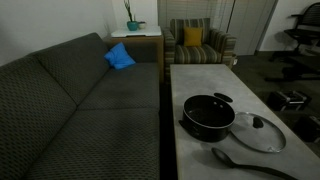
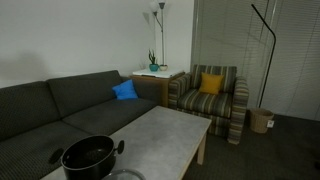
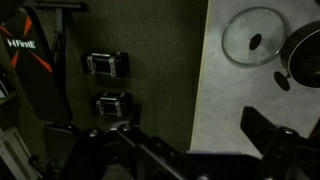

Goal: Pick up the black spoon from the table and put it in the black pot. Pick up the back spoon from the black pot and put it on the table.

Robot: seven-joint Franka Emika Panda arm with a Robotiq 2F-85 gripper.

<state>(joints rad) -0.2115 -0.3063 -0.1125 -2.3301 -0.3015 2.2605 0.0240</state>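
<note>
**Spoon lies on the bench, pot empty-looking, claw spread above**

The black spoon (image 1: 245, 163) lies flat on the bench (image 1: 195, 80), close to the near edge in an exterior view. Its oval bowl points toward the black pot (image 1: 208, 115) and its handle runs away from it. It is apart from the pot and just beside the glass lid (image 1: 258, 132), which rests flat on the bench right next to the pot.

In an exterior view the pot (image 2: 88, 157) sits at the near end of the bench (image 2: 165, 130), with the grey sofa (image 2: 60, 100) and its blue cushion (image 2: 125, 91) alongside.

In the wrist view the claw (image 3: 185, 135) hangs over the bench edge (image 3: 225, 90), partly above the carpet. Its dark fingers (image 3: 268, 128) stand well apart with nothing between them. The lid (image 3: 255, 35) and part of the pot (image 3: 305, 55) show at the far corner; the spoon does not appear in this view.
</note>
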